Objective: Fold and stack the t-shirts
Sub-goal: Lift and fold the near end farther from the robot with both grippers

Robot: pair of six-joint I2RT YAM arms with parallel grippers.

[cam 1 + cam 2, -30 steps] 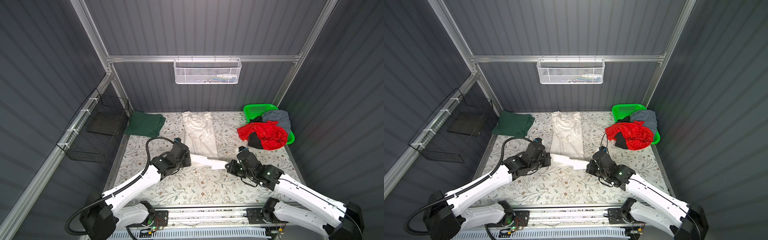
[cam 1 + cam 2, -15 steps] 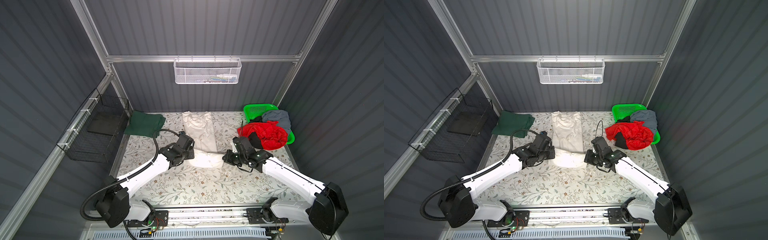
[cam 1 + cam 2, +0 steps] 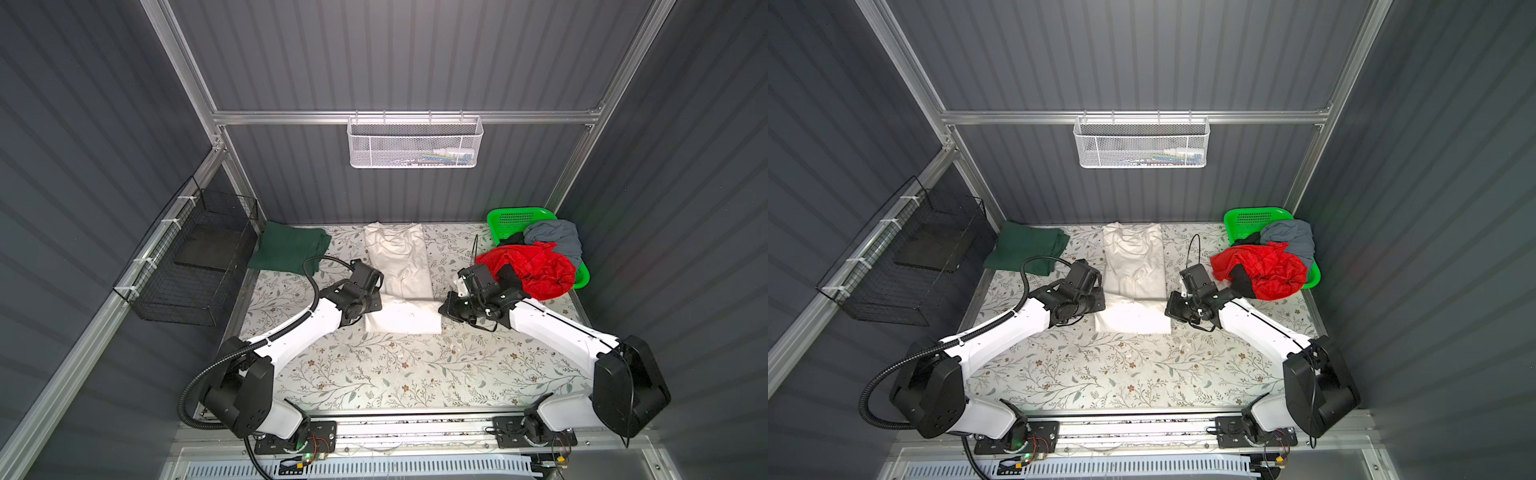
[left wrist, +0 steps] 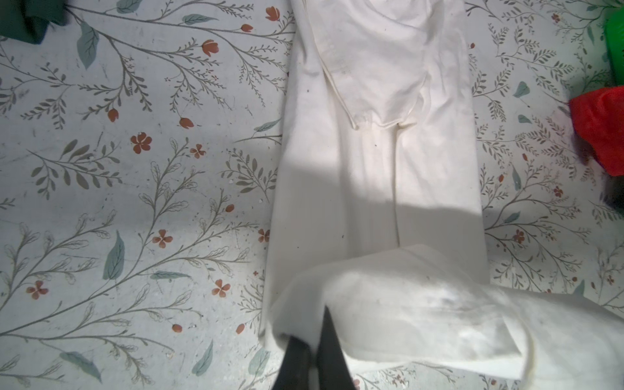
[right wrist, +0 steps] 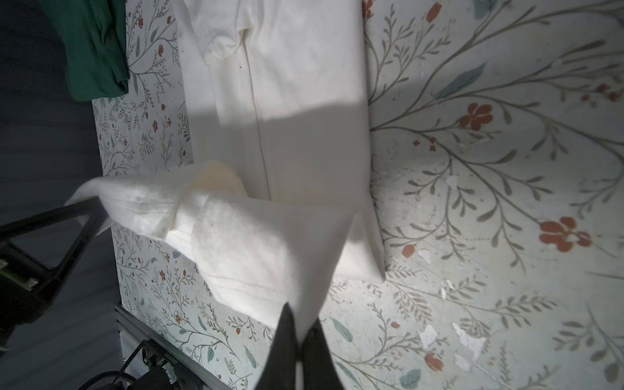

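The off-white t-shirt (image 3: 399, 257) (image 3: 1133, 257) lies lengthwise in the middle of the table, its lower part doubled up into a raised fold. My left gripper (image 3: 375, 306) (image 4: 314, 337) is shut on that fold's left corner. My right gripper (image 3: 443, 309) (image 5: 301, 320) is shut on its right corner. In both wrist views white cloth (image 4: 371, 169) (image 5: 287, 84) is pinched between the black fingers. A folded dark green t-shirt (image 3: 289, 247) lies at the back left. Red (image 3: 536, 270), grey-blue (image 3: 555, 237) and black (image 3: 513, 239) t-shirts are heaped at the back right.
The heap sits in and over a bright green plastic basket (image 3: 515, 216) in the back right corner. A black wire basket (image 3: 195, 257) hangs on the left wall. A white mesh basket (image 3: 415, 141) hangs on the back rail. The table (image 3: 395, 374) has a floral cover.
Both grippers have carried the off-white shirt's hem from nearer the front edge towards the back. The fold between them is now wider and lies over the shirt's lower part.
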